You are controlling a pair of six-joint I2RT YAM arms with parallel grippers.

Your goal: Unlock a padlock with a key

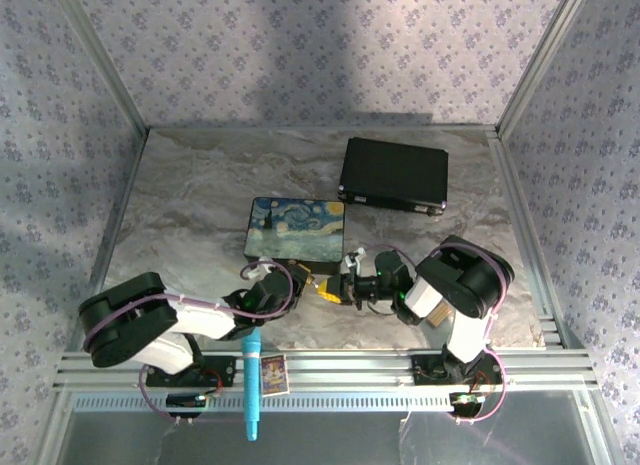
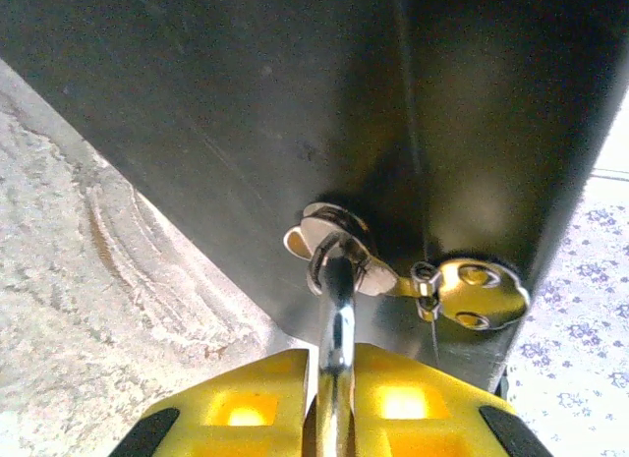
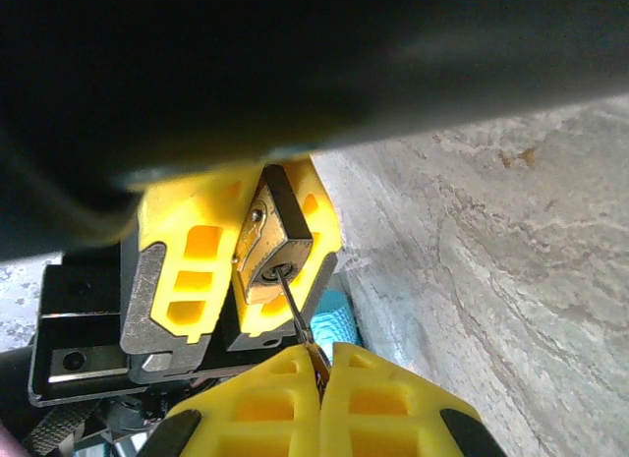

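- Padlock (image 3: 267, 243): small brass body, clamped between the yellow fingers of the left gripper (image 2: 334, 369). It sits at the near edge of the painted box (image 1: 295, 228), just above the desk (image 1: 200, 185).
- Shackle (image 2: 336, 319): silver bar that runs from between the left gripper's fingers straight ahead to the hasp (image 2: 329, 236) on the dark side wall of the box. It appears threaded through the hasp, so the padlock's long axis follows the left gripper's reach toward the box.
- Key (image 3: 292, 302): thin dark stem, its head pinched in the right gripper (image 3: 319, 364), whose fingers are pressed together on it.
- Key direction: the long axis rises from the right gripper up and slightly left, in the right wrist view. The tip meets the keyhole in the brass face turned toward that gripper; how deep it sits cannot be told.
- Relation of arms: from above, the two grippers meet nose to nose, the left coming from the left and the right from the right. The padlock lies directly ahead of the right gripper, which is the one placed to act on the key.
- Judgement: the next move is likely a twist of the key about its own long axis while the left gripper braces the body. Keeping stem and keyhole in line matters most.
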